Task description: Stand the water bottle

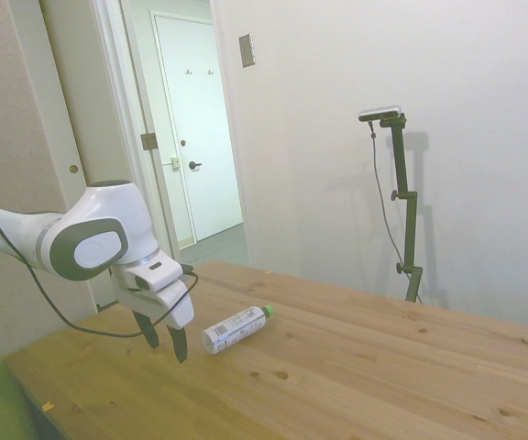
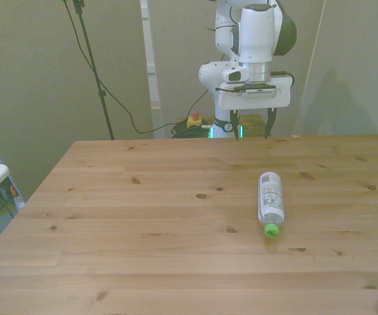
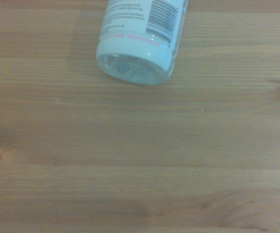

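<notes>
The water bottle (image 2: 270,197) lies on its side on the wooden table (image 2: 143,216), its green cap (image 2: 272,229) pointing toward the table's near edge in the front view. In the side view the water bottle (image 1: 235,329) lies just right of my gripper (image 1: 165,343). My gripper (image 2: 250,128) hangs open above the table's far part, behind the bottle's base, with nothing between its fingers. The wrist view shows the bottle's clear base and labelled body (image 3: 140,43) from close by.
Bare wood surrounds the bottle on all sides. A cable hangs from the arm (image 1: 71,321) on the side view's left. A doorway and a white door (image 1: 195,137) stand behind the table.
</notes>
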Available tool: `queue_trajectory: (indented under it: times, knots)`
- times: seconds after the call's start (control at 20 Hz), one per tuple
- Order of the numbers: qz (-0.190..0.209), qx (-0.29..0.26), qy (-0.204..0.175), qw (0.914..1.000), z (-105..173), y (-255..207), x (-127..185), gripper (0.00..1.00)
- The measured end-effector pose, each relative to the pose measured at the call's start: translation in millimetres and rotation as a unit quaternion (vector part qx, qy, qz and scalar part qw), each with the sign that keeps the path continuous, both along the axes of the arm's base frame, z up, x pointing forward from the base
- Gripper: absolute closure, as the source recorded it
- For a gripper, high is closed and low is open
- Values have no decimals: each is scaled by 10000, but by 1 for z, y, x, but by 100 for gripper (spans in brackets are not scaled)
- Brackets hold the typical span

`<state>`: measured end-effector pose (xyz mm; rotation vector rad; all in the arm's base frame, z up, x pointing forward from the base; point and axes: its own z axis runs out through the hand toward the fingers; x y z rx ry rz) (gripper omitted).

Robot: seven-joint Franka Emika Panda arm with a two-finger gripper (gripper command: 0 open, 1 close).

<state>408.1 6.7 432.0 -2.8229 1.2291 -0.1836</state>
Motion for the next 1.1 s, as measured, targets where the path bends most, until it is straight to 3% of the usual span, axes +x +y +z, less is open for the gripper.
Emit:
queue_trajectory:
  times: [0.25, 0.65, 0.9, 1.1]
  knots:
    - [22, 12, -222, 9998, 12, -1, 21, 0]
    - [-221, -73, -574, 9981, 30, -9, 133, 0]
    - [-518, -156, -663, 9963, 19, -13, 199, 0]
    - [-648, -108, -657, 9957, 2, -4, 232, 0]
